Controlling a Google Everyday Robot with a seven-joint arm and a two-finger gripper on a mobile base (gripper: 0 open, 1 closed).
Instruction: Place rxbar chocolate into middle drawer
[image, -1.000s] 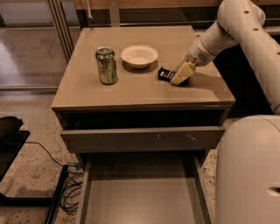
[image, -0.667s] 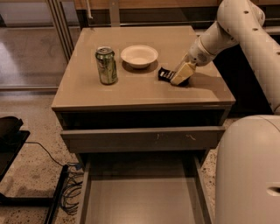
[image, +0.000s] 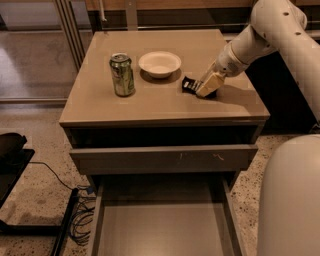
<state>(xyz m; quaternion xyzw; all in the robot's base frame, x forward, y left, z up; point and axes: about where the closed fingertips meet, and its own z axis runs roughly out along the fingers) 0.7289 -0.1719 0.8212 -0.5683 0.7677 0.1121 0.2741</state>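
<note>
The rxbar chocolate (image: 188, 85), a small black wrapper with white lettering, lies on the cabinet top to the right of the white bowl. My gripper (image: 208, 85) comes in from the upper right and is down on the bar's right end, covering part of it. The middle drawer (image: 160, 227), wide and grey-taupe with a flat bare floor, is pulled out at the bottom of the view, well below and in front of the gripper.
A green soda can (image: 122, 74) and a white bowl (image: 159, 63) stand on the cabinet top (image: 125, 107). The drawer above, with a scuffed grey front (image: 165, 159), sticks out slightly. Cables (image: 80, 215) lie on the floor at left. My white base (image: 292, 200) fills the lower right.
</note>
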